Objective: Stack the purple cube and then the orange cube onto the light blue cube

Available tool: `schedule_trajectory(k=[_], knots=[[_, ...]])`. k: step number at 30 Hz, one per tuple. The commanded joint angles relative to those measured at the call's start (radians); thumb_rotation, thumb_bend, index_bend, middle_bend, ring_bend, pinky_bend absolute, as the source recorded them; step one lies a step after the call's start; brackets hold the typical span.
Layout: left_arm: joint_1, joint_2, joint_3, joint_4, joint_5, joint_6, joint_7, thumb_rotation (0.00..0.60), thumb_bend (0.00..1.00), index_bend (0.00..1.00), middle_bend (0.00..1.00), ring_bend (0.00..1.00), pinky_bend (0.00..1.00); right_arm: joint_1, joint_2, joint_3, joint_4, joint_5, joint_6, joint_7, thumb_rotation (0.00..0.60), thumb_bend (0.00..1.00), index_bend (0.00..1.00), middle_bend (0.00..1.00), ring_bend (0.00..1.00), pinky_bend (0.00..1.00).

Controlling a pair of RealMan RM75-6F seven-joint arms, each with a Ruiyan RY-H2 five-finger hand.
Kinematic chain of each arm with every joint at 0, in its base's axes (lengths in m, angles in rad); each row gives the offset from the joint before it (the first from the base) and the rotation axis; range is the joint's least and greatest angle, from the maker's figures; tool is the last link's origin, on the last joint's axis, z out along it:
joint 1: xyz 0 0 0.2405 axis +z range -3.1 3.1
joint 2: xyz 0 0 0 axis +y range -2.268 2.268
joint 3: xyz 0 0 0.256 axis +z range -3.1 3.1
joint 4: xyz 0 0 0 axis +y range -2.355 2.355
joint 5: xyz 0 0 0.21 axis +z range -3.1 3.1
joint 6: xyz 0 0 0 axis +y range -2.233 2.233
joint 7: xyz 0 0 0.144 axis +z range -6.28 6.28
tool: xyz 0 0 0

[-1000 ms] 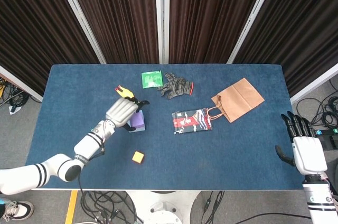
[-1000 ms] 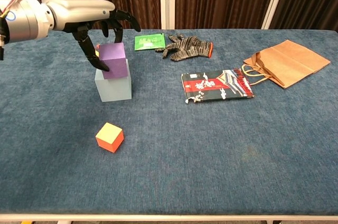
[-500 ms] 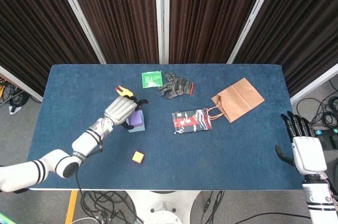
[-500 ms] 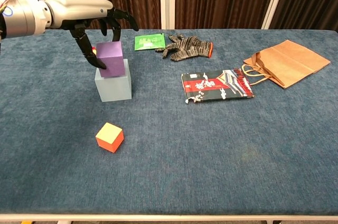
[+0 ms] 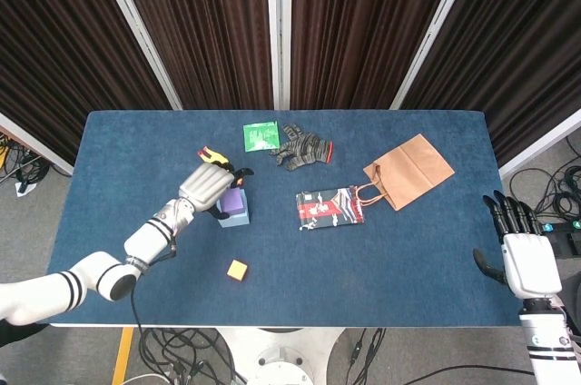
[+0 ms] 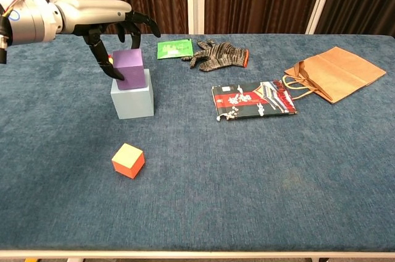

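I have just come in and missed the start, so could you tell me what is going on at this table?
The robot is stacking cubes. Its left hand holds the purple cube on top of the light blue cube, fingers around it. The orange cube lies loose on the table nearer the front, not yet stacked. The right hand hangs open off the table's right edge, holding nothing.

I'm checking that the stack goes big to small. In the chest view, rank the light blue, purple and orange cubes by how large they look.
1. light blue cube, largest.
2. purple cube and orange cube: these look alike. The orange one sits nearer the camera, so I won't rank them.
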Motion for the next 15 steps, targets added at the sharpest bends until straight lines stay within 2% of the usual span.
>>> schedule_trajectory(k=[1,15], knots=[[-0.002,-0.004,0.002,0.011,0.004,0.002,-0.006,0.600,0.16,0.25,0.61,0.29,0.33,0.000,0.000,0.000,0.000,0.000,0.000,0.000,0.600,0.24,0.01,0.00,0.00,0.00],[-0.001,-0.010,0.020,0.023,0.007,-0.007,-0.035,0.600,0.16,0.25,0.57,0.29,0.33,0.002,0.001,0.002,-0.002,0.005,-0.003,-0.002,0.600,0.24,0.01,0.00,0.00,0.00]])
